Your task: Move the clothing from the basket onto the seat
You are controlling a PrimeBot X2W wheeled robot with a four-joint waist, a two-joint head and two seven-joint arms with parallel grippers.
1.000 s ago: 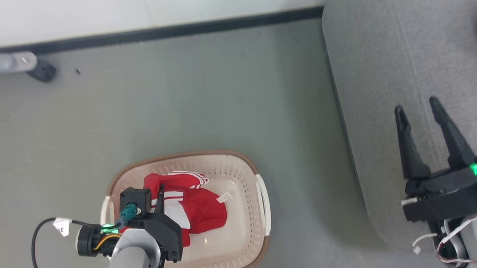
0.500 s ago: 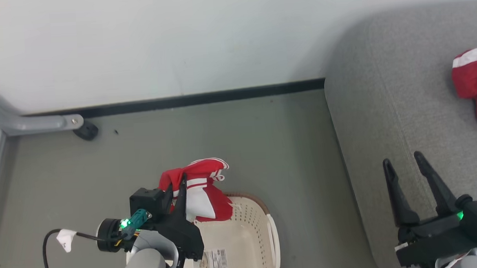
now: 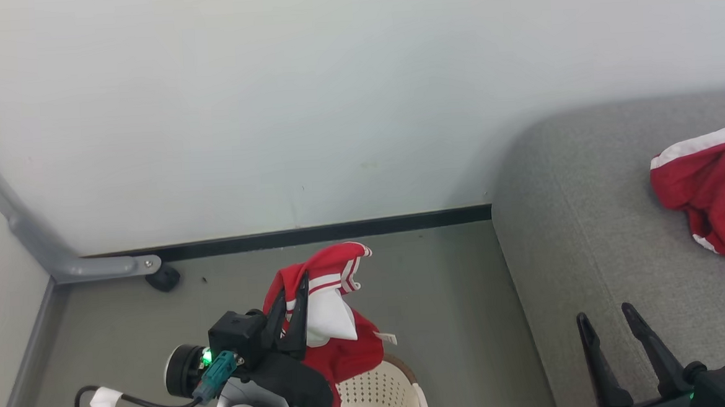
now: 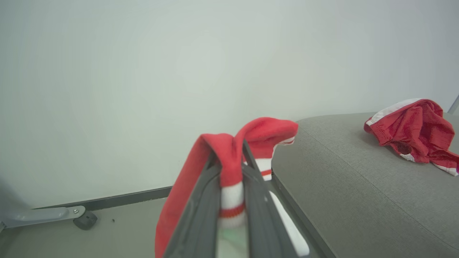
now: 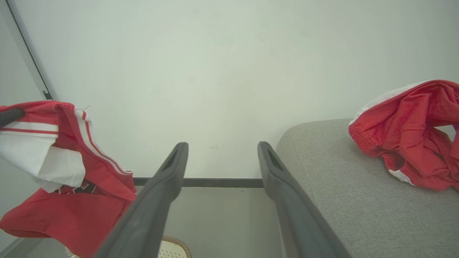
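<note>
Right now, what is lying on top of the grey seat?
One crumpled red garment with white trim lies on the seat. Anything beneath its folds is covered. The other garment hangs in the left gripper, off the seat.

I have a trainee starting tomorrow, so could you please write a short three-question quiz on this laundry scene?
1. True or false: the left gripper is shut on a red garment held up above the basket.
2. The right gripper is: A) open and holding nothing; B) shut on fabric; C) inside the basket.
3. Fill in: a second red garment lies on the grey ____.
Key: 1 true; 2 A; 3 seat.
</note>
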